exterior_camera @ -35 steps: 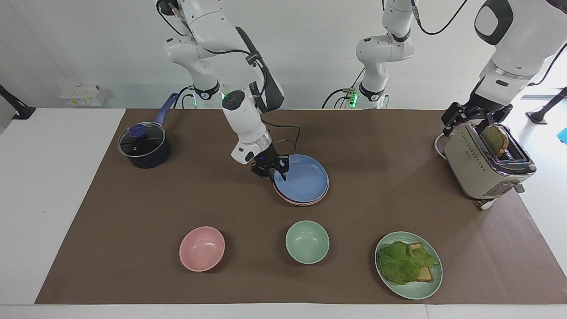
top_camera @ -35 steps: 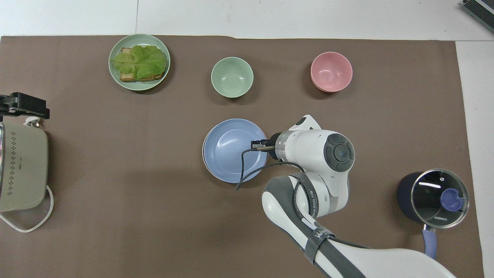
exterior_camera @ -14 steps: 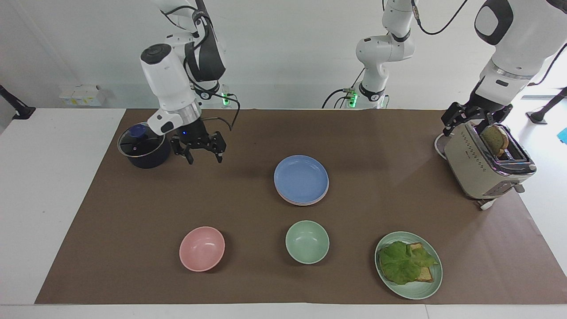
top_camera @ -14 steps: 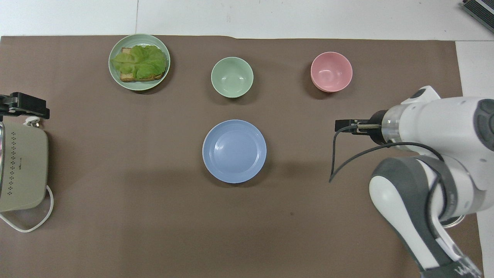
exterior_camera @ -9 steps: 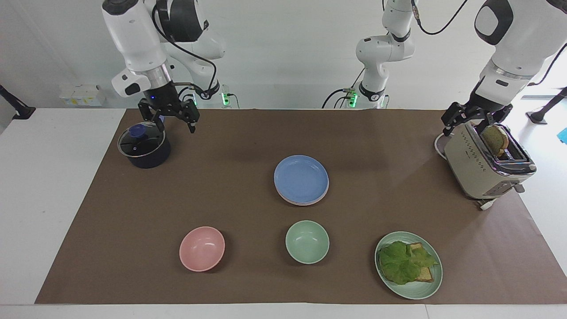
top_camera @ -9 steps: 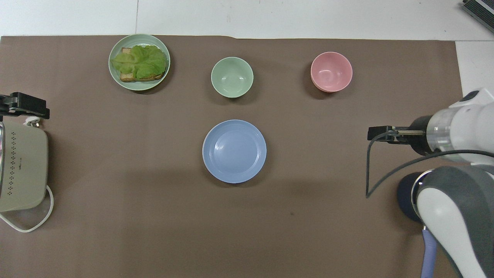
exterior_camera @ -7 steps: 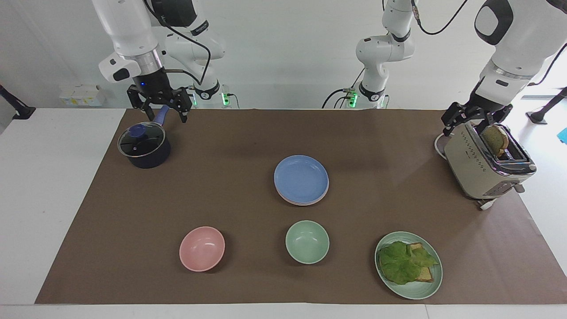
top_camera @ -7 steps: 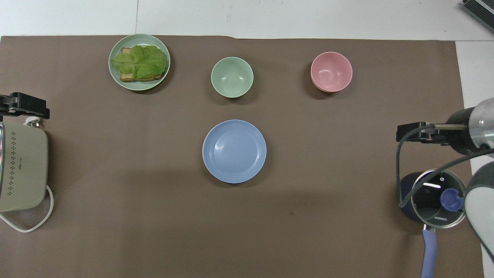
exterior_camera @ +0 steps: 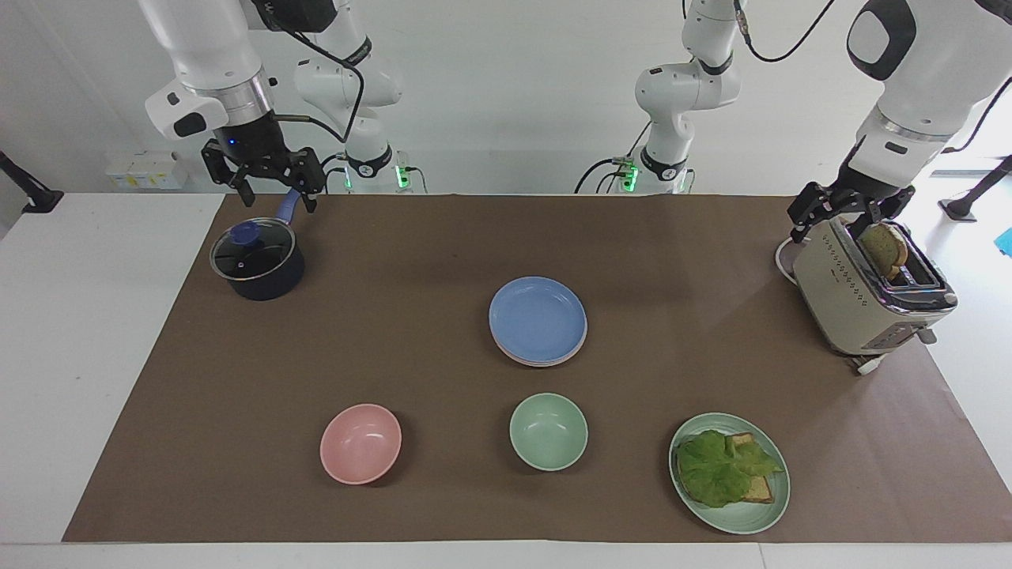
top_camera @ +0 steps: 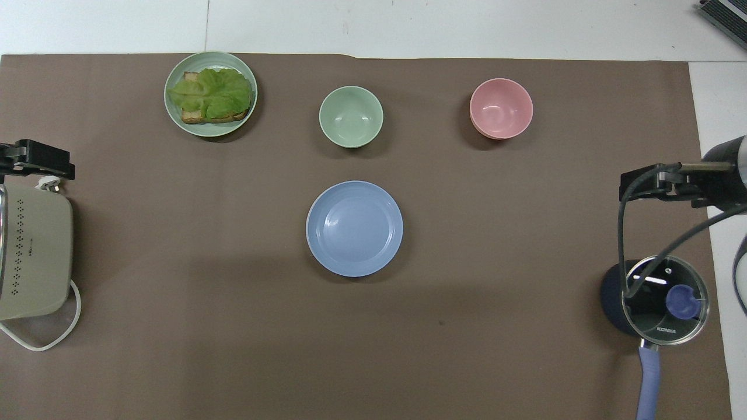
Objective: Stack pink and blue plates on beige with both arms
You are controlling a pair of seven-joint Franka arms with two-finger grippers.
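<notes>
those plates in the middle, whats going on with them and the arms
The blue plate tops a stack at mid-table, with a pink plate's rim showing under it. Nothing is held. The right gripper hangs open near the pot; the left gripper waits open at the toaster.

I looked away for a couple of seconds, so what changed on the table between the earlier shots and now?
The right gripper, jaws open, left the blue plate, rose and swung back to hang near the pot. The blue plate stayed on top of the plate stack. The left gripper kept waiting by the toaster; bowls and sandwich plate did not move.
</notes>
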